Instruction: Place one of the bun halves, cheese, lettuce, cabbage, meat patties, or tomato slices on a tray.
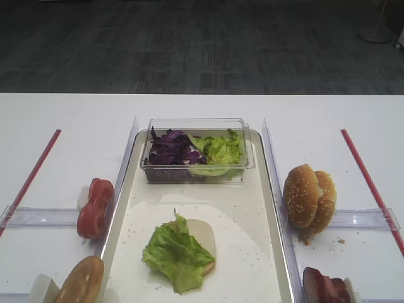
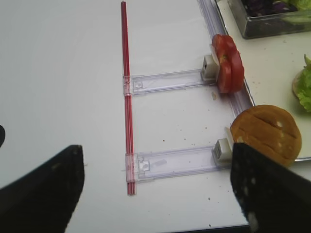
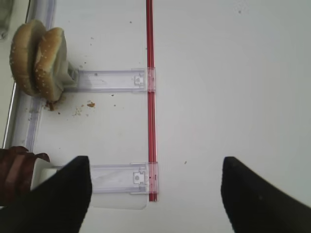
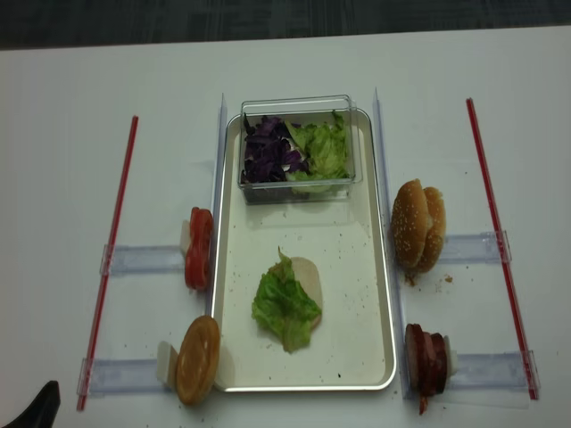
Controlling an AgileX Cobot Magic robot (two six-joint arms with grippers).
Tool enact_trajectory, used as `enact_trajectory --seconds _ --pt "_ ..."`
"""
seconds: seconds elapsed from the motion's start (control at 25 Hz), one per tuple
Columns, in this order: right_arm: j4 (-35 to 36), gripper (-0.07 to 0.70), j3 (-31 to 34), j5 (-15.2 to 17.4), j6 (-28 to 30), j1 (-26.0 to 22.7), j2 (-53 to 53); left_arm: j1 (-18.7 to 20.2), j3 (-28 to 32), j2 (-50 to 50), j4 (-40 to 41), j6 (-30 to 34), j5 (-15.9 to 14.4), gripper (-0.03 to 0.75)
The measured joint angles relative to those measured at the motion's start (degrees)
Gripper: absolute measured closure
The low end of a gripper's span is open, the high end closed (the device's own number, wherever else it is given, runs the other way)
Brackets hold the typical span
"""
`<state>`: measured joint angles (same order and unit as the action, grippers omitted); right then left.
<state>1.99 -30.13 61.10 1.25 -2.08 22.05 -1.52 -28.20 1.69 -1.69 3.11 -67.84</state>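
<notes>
Closest to the lens, right gripper (image 3: 155, 199): fingers spread wide, nothing between them, high over bare table beside a red strip (image 3: 150, 97). Same for left gripper (image 2: 155, 189): wide open, empty, high over the table's left side. On the tray (image 1: 249, 208), toward its front: pale bun half (image 1: 206, 235) with lettuce (image 1: 177, 254) draped over it, overhanging at the front left. At the tray's back: clear tub (image 1: 197, 165) with cabbage (image 1: 169, 150) and more green leaf. Off the tray, standing on edge in rail holders: tomato slices (image 1: 95, 207) and an orange disc (image 1: 81, 281) on the left, sesame buns (image 1: 309, 197) and patties (image 1: 325, 287) on the right. Likely trouble from here: pinching two slices instead of one, stacked face to face and touching as they are; toppling the neighbours while lifting one out on edge; losing a glossy tomato slice mid-carry through too light a squeeze, or crushing it through too hard a one. Could also clip the tray's raised rim or the clear rail just beside it on the way in, with every stack standing so near that edge. Could shove the loose lettuce off the bun half, or leave a new layer tilted, if set down off-centre. Might drag the tub along if reaching in for cabbage, probably light and unfixed.
</notes>
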Motion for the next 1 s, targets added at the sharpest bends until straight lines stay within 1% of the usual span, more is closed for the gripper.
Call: enact_trajectory --seconds 0.16,0.48,0.6,1.0 --pt "0.08 0.059 1.45 0.49 -0.09 0.0 -3.72 0.0 0.0 0.0 0.0 0.0 0.0 0.151" --pt "-0.14 0.059 2.19 2.14 0.49 0.0 -7.37 0.0 0.0 0.0 0.0 0.0 0.0 0.151" --pt "-0.14 0.059 2.19 2.26 0.76 0.0 -9.63 0.0 0.0 0.0 0.0 0.0 0.0 0.151" --pt "0.19 0.059 2.63 2.93 1.06 0.0 -21.4 0.0 0.0 0.0 0.0 0.0 0.0 0.151"
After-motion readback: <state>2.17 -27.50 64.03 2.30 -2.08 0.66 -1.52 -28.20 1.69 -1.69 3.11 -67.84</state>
